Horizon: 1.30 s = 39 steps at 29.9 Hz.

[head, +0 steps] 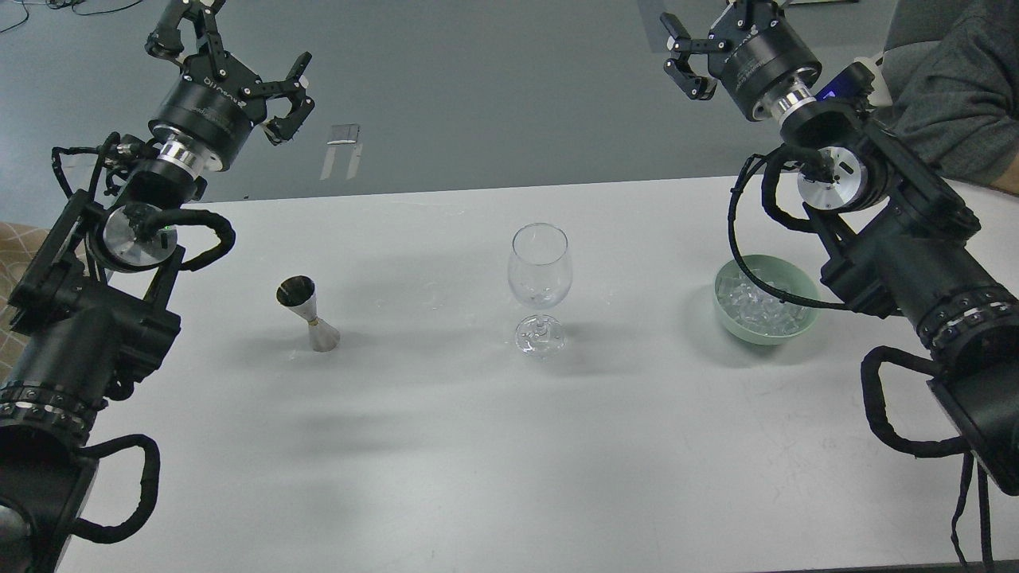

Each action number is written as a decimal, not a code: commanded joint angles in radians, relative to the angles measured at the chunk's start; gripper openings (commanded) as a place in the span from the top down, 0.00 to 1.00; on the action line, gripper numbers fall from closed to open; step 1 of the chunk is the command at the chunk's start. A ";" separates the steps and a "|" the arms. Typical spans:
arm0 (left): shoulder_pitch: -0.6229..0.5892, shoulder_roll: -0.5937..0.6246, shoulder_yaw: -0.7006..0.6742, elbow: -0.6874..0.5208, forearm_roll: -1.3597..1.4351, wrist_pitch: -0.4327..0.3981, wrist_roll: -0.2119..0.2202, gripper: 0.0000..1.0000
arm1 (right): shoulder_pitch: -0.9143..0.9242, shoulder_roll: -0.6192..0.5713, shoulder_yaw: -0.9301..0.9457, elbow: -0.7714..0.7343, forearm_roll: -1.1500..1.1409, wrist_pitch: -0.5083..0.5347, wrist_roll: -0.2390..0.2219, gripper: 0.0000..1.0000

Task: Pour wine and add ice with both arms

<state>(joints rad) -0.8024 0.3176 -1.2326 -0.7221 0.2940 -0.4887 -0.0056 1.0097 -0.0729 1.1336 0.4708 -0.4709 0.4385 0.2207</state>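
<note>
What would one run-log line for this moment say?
left gripper: open, raised, empty | right gripper: open, raised, empty | wine glass: upright, centre | jigger: left | ice: in green bowl, right

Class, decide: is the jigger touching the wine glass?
Apart. The head view shows bare table plainly between the jigger and the wine glass.

Wine glass [540, 274] between jigger [306, 312], ice bowl [736, 318]
</note>
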 commanded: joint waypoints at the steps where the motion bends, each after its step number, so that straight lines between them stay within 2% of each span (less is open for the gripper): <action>1: -0.001 0.008 0.004 0.000 -0.001 0.000 0.010 0.02 | 0.000 0.001 -0.001 0.000 -0.002 -0.001 0.000 0.00; 8: 0.000 0.034 0.010 -0.045 -0.001 0.000 0.032 0.02 | 0.000 -0.001 -0.005 0.002 -0.003 -0.003 0.000 0.00; 11: 0.005 0.057 -0.005 -0.095 -0.022 0.016 0.133 0.02 | 0.000 -0.001 -0.009 0.008 -0.005 -0.007 0.000 0.00; 12: 0.012 0.066 -0.008 -0.111 -0.051 0.044 0.185 0.03 | 0.000 -0.001 -0.009 0.008 -0.006 -0.009 0.000 0.00; 14: 0.028 0.086 -0.008 -0.138 -0.111 0.058 0.232 0.03 | 0.000 -0.002 -0.011 0.008 -0.006 -0.011 0.000 0.00; 22: 0.156 0.199 -0.037 -0.305 -0.226 0.064 0.239 0.05 | -0.005 -0.002 -0.015 0.006 -0.009 -0.015 0.000 0.00; 26: 0.331 0.305 -0.100 -0.471 -0.340 0.085 0.245 0.08 | -0.007 -0.002 -0.015 0.006 -0.011 -0.017 -0.001 0.00; 31: 0.513 0.359 -0.201 -0.581 -0.395 0.088 0.248 0.10 | -0.007 -0.002 -0.017 0.006 -0.012 -0.017 -0.001 0.00; 33: 0.604 0.359 -0.263 -0.629 -0.395 0.081 0.262 0.11 | -0.007 -0.004 -0.017 0.006 -0.012 -0.017 -0.001 0.00; 34: 0.664 0.351 -0.309 -0.663 -0.397 0.079 0.283 0.11 | -0.007 -0.004 -0.018 0.006 -0.014 -0.017 -0.001 0.00; 36: 0.718 0.339 -0.350 -0.697 -0.398 0.078 0.306 0.11 | -0.007 -0.002 -0.026 0.006 -0.014 -0.017 -0.001 0.00; 39: 0.844 0.276 -0.415 -0.761 -0.398 0.078 0.329 0.11 | -0.007 -0.002 -0.037 0.006 -0.014 -0.018 -0.001 0.00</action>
<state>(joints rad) -0.0581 0.6408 -1.5951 -1.4340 -0.1040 -0.4106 0.3037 1.0031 -0.0758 1.1044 0.4769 -0.4846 0.4217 0.2189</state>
